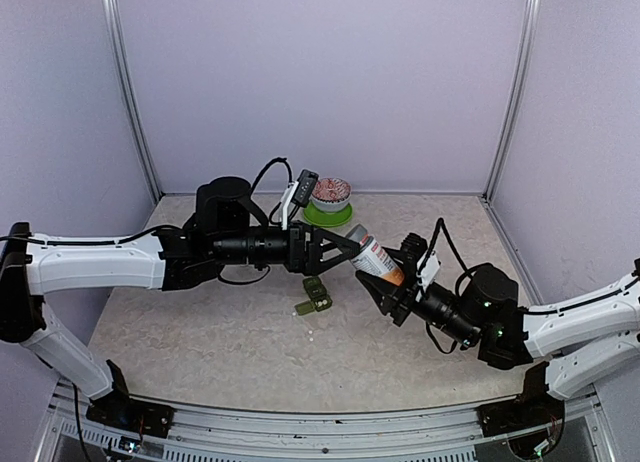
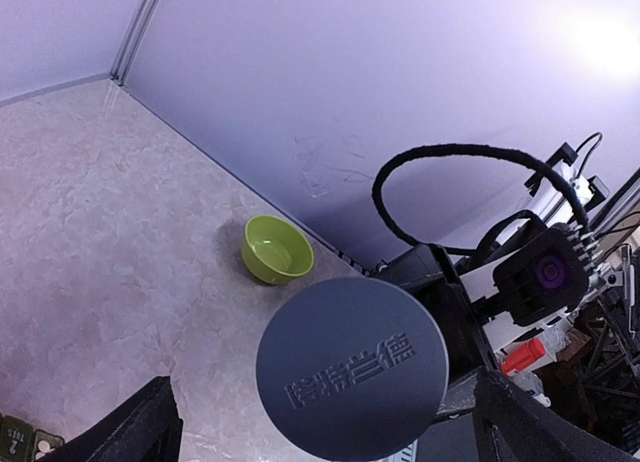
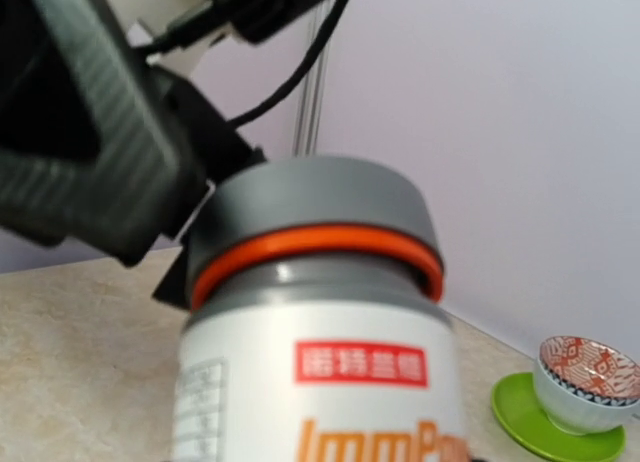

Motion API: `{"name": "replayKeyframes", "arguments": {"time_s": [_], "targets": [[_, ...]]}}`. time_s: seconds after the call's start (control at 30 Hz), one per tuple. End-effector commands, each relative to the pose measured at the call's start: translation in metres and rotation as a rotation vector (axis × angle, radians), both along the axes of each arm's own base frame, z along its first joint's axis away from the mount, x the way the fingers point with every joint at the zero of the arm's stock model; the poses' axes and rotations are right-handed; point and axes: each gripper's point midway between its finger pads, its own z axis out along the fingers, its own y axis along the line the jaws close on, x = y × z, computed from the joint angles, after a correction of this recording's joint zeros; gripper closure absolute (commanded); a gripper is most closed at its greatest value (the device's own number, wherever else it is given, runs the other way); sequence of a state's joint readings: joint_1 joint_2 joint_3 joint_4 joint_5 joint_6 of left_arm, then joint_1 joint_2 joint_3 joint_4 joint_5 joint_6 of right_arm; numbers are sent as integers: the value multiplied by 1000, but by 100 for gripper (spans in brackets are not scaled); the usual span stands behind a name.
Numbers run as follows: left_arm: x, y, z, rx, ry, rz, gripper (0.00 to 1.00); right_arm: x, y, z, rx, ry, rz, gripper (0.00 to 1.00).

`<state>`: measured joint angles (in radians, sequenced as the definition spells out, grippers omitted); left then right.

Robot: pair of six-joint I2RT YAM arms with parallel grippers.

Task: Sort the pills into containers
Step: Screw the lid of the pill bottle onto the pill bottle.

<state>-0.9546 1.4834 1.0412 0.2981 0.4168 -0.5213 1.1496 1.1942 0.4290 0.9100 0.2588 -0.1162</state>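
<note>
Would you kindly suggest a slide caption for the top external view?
Right pincer holds a capped bottle aloft and tilted; the open left pincer faces its cap.

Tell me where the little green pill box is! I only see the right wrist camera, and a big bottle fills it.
Observer: The containers lie on the table, just left of the bottle in the top view.
Operator: Is the other hand squeezing the cap?
Observer: No. The left gripper is open, one finger on each side of the cap, not touching.
Operator: Any more bowls?
Observer: Yes, a lime-green bowl, upright on the table.
</note>
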Motion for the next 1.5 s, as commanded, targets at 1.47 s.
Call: {"name": "replayKeyframes", "arguments": {"time_s": [1.47], "targets": [[-16, 11, 21, -7, 5, -181, 1, -22, -4, 7, -46, -154, 96, 61]]}}
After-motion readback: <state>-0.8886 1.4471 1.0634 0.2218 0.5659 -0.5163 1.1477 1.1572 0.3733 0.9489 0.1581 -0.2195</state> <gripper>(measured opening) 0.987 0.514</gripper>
